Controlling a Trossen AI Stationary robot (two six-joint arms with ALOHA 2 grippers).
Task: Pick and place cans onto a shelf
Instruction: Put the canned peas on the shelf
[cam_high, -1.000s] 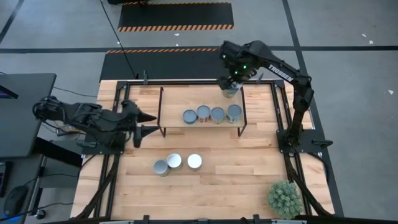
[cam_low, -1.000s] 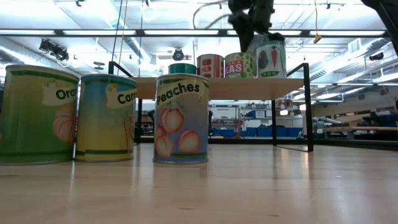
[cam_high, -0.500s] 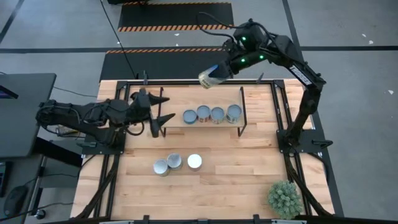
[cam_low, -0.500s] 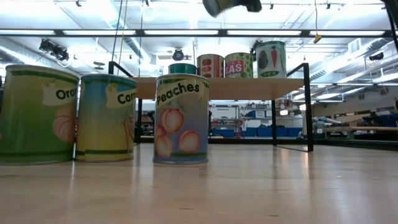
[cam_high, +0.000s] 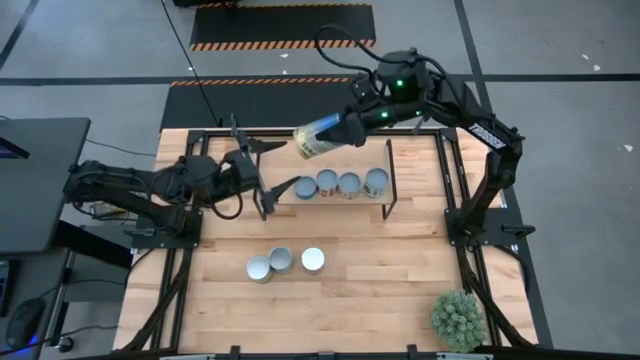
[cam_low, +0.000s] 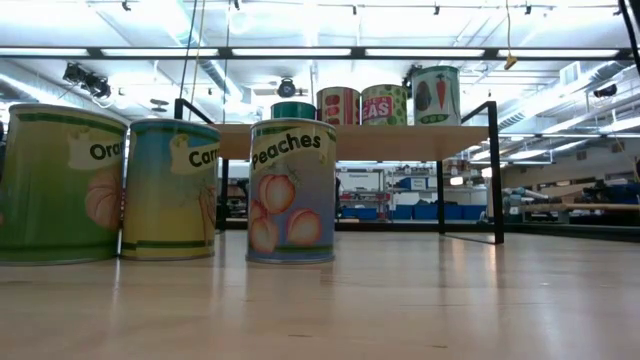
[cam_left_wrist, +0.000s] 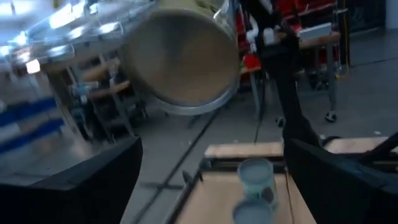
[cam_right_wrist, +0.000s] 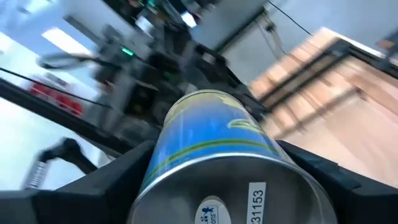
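My right gripper (cam_high: 338, 131) is shut on a blue-and-green can (cam_high: 316, 141), held on its side high above the shelf's left end. The shelf (cam_high: 280, 152), a low wood board on black legs, carries several cans (cam_high: 349, 184) standing upright, which also show in the low view (cam_low: 385, 104). Three more cans (cam_high: 281, 261) stand on the table in front of it. My left gripper (cam_high: 278, 165) is open at the shelf's left end, just short of the held can, whose round metal end (cam_left_wrist: 180, 62) faces it. Neither gripper shows in the low view. My right gripper pinches the can's side wall (cam_right_wrist: 217, 155) between its two fingers (cam_right_wrist: 124, 183), near the end that faces my wrist. The fingers come roughly level from the table's right and lie along the can. The can is lifted clear, on its side, its free end toward the table's left.
A green spiky plant (cam_high: 458, 318) stands at the near right corner. Black frame rails (cam_high: 180, 250) run along the table's edges. Bare wood (cam_high: 380, 270) lies in front of the shelf, to the right of the three cans (cam_low: 170, 190).
My right gripper has risen from behind the shelf's right end and carried the can toward the table's left, tipping it from upright onto its side. My left gripper, open throughout, has gone toward the table's right, up to the shelf's left end and the can.
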